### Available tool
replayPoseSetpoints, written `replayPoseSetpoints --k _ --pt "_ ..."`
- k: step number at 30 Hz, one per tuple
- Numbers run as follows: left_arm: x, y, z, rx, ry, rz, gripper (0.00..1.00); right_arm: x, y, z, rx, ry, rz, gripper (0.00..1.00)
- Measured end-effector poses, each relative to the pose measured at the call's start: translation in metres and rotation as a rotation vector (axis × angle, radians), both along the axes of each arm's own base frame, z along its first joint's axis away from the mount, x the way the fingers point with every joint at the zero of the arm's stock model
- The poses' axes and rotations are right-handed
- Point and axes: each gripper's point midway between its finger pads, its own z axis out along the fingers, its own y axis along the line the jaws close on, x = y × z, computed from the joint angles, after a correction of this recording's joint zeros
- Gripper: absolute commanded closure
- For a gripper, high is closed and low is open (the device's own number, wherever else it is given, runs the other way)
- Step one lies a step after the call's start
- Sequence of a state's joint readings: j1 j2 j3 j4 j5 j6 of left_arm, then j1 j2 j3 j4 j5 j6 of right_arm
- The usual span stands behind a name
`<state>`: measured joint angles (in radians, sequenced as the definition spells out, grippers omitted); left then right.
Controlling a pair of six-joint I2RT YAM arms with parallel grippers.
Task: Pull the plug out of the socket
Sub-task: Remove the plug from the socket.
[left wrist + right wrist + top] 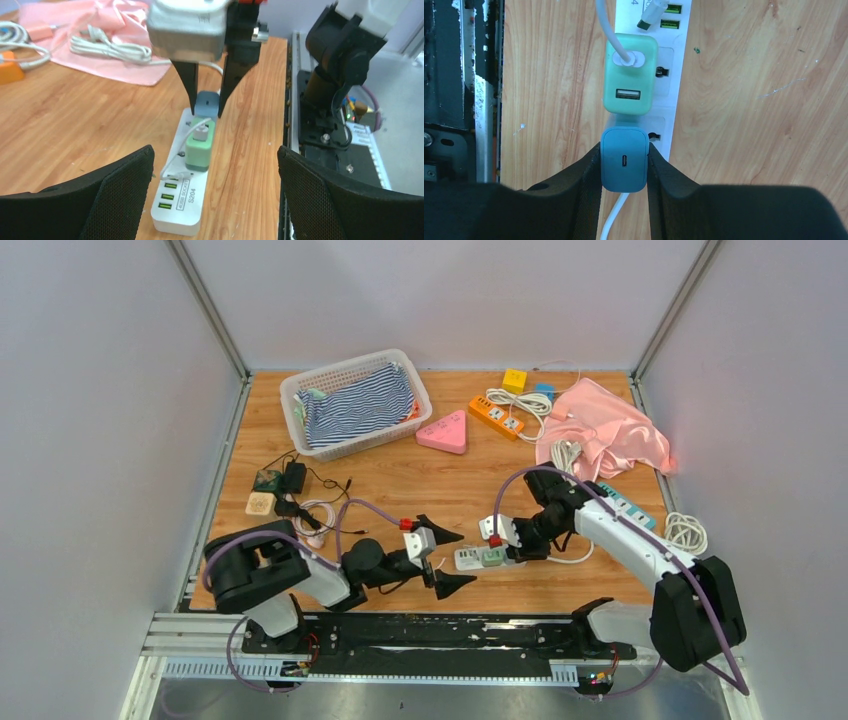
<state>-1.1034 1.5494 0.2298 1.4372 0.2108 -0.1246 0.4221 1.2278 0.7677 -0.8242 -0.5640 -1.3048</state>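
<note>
A white power strip (470,560) lies on the wooden table near the front edge. A green adapter (630,75) with a white cable and a blue plug (624,160) stand side by side in its sockets. My right gripper (624,150) is shut on the blue plug, one finger on each side, and comes down on it from above (206,97). My left gripper (215,150) is open and empty, level with the table, facing the USB end of the strip (182,210). The green adapter (200,145) is nearest it, and the blue plug (206,102) stands behind.
A white basket (295,390) with striped cloth stands at the back left. A pink triangle (443,432), an orange power strip (497,417) and a pink cloth (605,430) lie at the back. Small chargers and cables (285,490) lie at the left, and another strip (625,505) and a coiled cable (685,532) at the right.
</note>
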Motion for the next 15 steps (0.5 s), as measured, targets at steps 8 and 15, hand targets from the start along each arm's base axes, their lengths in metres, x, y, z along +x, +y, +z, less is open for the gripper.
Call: replayPoseSetpoints --k 8,15 --pt "-0.006 -0.013 -0.050 0.122 0.007 -0.011 0.07 -0.001 0.000 -0.002 -0.001 0.019 0.029 0.99" --pt "-0.004 -0.021 -0.046 0.114 -0.028 -0.013 0.12 -0.002 0.001 -0.002 0.004 0.027 0.050 0.99"
